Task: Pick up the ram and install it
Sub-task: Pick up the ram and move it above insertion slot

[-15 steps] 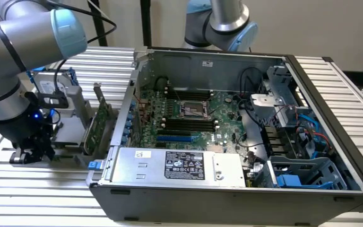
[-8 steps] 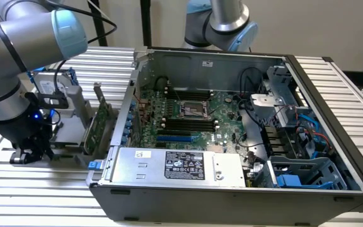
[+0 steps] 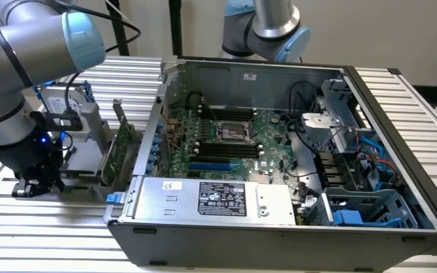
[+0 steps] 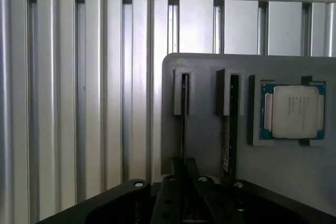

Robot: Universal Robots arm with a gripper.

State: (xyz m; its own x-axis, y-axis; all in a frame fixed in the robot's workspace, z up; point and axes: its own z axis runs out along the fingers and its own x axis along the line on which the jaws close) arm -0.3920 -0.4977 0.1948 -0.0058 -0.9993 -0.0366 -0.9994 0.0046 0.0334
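Two upright boards (image 4: 229,129), one processor (image 4: 294,111), one holder (image 4: 205,145), one computer case (image 3: 279,239).

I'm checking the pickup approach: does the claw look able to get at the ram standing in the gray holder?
Likely yes. The claw hangs at the gray holder, in line with the ram standing on edge in its slot. Nothing covers the ram, and the neighbouring stick stands apart.

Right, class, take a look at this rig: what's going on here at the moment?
A robot arm's gripper hangs low over a gray holder beside the open computer case, on the exterior view's left. The ram stands on edge in one of the holder's slots, next to a processor chip. The gripper is close to those slots. The motherboard's black memory slots look empty, so nothing is installed yet.
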